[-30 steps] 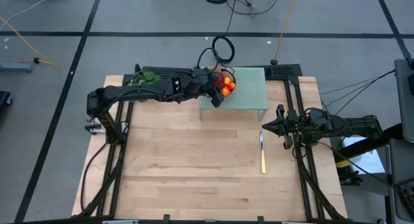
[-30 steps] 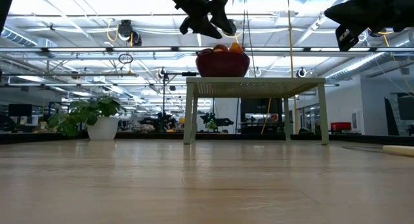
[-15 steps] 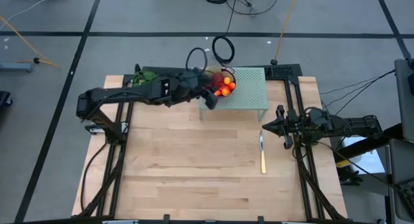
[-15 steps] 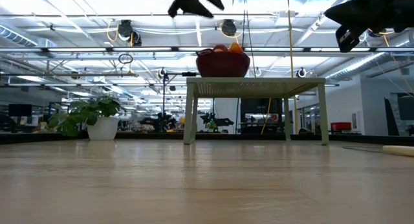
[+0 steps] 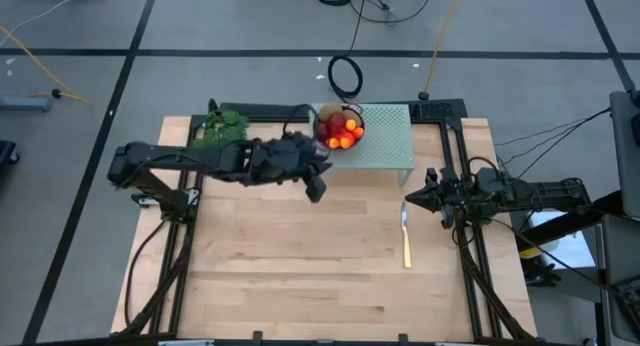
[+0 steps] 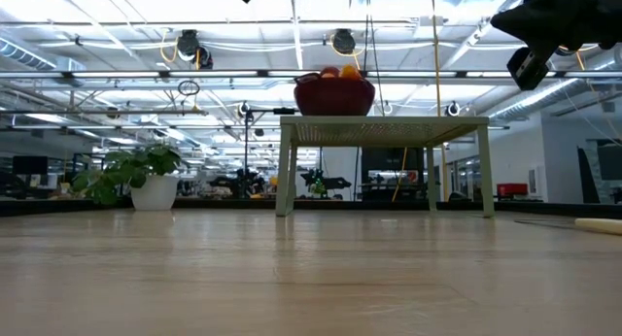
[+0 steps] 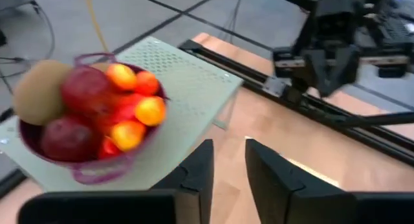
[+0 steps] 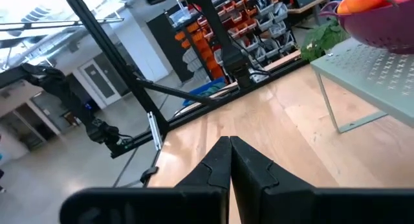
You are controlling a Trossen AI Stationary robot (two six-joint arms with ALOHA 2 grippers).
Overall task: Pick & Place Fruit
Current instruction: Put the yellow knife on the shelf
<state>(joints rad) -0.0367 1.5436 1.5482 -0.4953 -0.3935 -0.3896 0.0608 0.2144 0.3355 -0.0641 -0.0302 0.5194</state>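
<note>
Two arms over a light wood table [image 5: 300,256] on grey floor with dark tape lines, high view: left gripper [image 5: 315,186] hangs in front of the small pale-green perforated table [image 5: 385,136], nothing in it; right gripper [image 5: 412,194] waits at the right edge near the yellow-handled knife [image 5: 406,236]. Fruit [image 5: 340,128] sits piled in a purple bowl [image 5: 327,138] on the small table's left end; leafy bunch [image 5: 222,124] at back left. Low view: bowl on the small table, potted plant [image 6: 136,176] left, workshop hall with ceiling lights behind. Left wrist view: fingers [image 7: 197,175] slightly apart, empty; kiwi [image 7: 39,91], red fruit [image 7: 84,88], small orange pieces [image 7: 139,111] in bowl. Right wrist view: fingers [image 8: 217,162] pressed together; shelving behind.
</note>
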